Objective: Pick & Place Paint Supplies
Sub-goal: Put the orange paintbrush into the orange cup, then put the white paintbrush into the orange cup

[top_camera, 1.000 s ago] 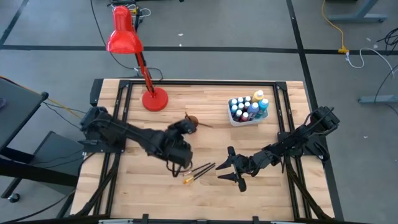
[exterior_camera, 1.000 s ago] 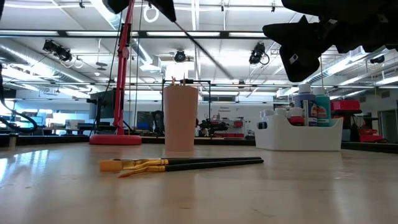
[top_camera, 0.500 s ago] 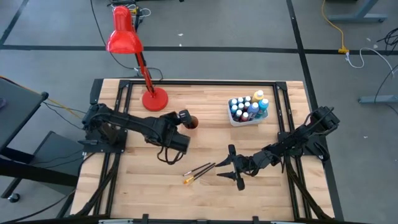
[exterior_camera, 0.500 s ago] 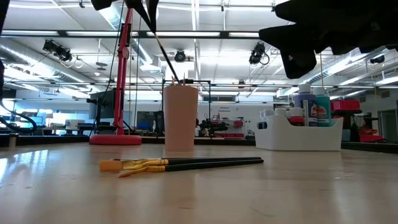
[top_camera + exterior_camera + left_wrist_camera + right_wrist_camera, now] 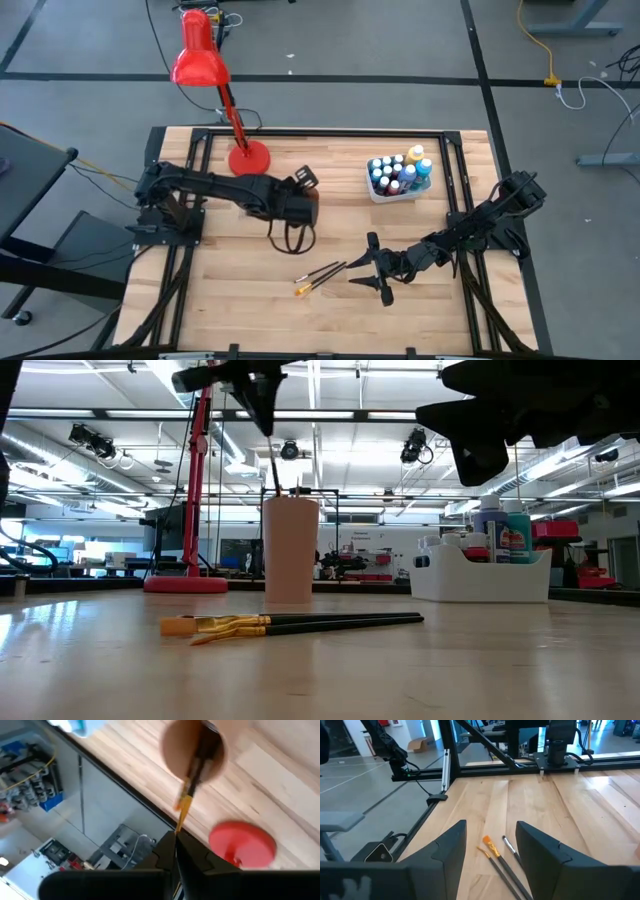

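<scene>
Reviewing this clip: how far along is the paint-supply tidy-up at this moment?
Done: the paint bottles stand in the white tub. In hand: the left gripper, above the cup, pinches a brush whose end is in the cup. Left: three brushes lie on the table before the open right gripper.

Wooden table (image 5: 330, 300) carries brushes (image 5: 320, 274), tub (image 5: 398, 190), cup (image 5: 290, 550), lamp base (image 5: 249, 159).

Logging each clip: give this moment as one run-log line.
left gripper: shut on paintbrush, handle end in orange cup | right gripper: open, by three paintbrushes | tub: holds bottles
</scene>
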Robot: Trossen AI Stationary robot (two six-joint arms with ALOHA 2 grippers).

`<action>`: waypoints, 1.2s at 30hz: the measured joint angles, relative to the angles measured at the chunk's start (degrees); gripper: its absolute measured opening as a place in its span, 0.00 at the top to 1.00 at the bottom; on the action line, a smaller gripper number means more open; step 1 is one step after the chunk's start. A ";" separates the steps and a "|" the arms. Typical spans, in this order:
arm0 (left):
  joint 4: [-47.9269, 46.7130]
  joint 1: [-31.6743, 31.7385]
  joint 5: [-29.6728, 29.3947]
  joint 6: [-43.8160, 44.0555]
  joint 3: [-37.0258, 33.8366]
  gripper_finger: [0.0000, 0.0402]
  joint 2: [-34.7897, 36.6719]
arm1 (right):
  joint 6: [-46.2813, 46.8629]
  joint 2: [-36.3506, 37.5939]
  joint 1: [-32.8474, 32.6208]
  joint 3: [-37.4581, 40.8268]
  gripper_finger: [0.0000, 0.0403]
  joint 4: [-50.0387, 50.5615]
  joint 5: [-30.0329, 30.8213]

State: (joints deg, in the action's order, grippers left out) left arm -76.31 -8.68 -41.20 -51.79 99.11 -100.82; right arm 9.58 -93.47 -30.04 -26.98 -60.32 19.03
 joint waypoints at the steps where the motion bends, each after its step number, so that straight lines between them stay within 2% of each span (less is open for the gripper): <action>1: 1.38 0.30 0.07 0.26 0.00 0.94 0.00 | 0.02 0.00 0.00 0.00 0.57 -0.01 0.00; 8: 7.40 2.58 6.51 5.51 0.00 0.94 0.00 | 0.07 0.00 0.00 0.00 0.57 -0.04 -0.02; 14: 8.37 3.78 7.77 15.34 -0.02 0.90 -0.61 | 0.21 0.00 0.00 0.00 0.57 -0.05 -0.04; 19: 12.40 3.41 7.72 28.08 -0.02 0.85 -0.55 | 0.20 0.00 0.00 0.00 0.57 -0.10 -0.06; 25: 14.15 0.11 7.46 42.61 0.00 0.84 -0.55 | 0.74 0.00 0.00 0.00 0.57 -0.15 -0.42; 29: 12.96 -4.79 3.06 49.41 -0.01 0.84 0.02 | 2.57 0.00 0.00 0.00 0.57 -0.20 -0.52; 33: 7.46 -10.80 -2.41 60.78 0.04 0.84 0.61 | 4.62 0.00 -0.02 0.00 0.57 -0.60 -0.52; 36: 6.94 -15.42 -5.75 69.25 -2.10 0.84 0.76 | 5.36 0.00 -0.02 -0.49 0.57 -0.33 -0.50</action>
State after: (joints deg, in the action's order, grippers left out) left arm -69.38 -24.09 -46.95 17.46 97.01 -100.06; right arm 14.95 -93.47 -30.06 -27.47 -60.66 18.52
